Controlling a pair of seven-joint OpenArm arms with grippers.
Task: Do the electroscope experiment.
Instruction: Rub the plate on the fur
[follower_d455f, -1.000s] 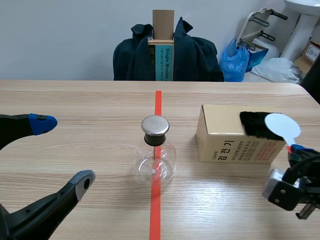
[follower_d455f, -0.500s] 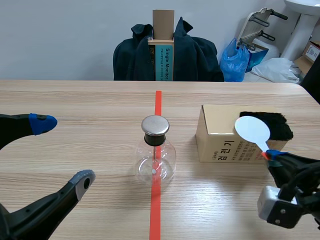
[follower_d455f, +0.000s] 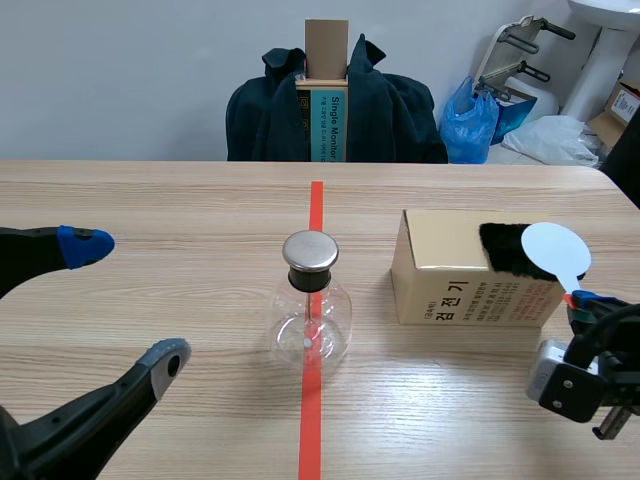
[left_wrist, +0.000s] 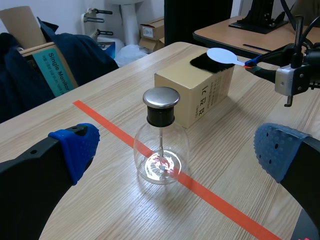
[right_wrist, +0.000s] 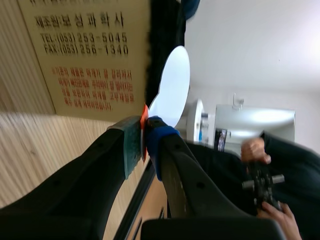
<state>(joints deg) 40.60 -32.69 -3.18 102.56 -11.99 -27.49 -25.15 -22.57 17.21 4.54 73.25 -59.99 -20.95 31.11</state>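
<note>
The electroscope, a glass flask (follower_d455f: 311, 318) with a metal cap (left_wrist: 161, 98), stands on the red tape line at the table's middle. To its right lies a cardboard box (follower_d455f: 450, 270) with a black fur piece (follower_d455f: 503, 250) on its top right end. My right gripper (follower_d455f: 582, 299) is shut on the red handle of a white disc paddle (follower_d455f: 556, 249); the disc overlaps the fur's right end. In the right wrist view the fingers pinch the handle (right_wrist: 144, 131) below the disc (right_wrist: 172, 87). My left gripper (follower_d455f: 125, 305) stands open left of the flask, which lies ahead between its fingers (left_wrist: 75, 145).
A chair draped with a dark jacket (follower_d455f: 330, 110) and holding a book box stands beyond the far edge. A blue bag (follower_d455f: 470, 120) and clutter sit at the back right. A person's hand (right_wrist: 254, 149) shows behind the right arm.
The right gripper swung the paddle left across the fur on the box, then back to the right end. The left arm and the flask have not moved.
</note>
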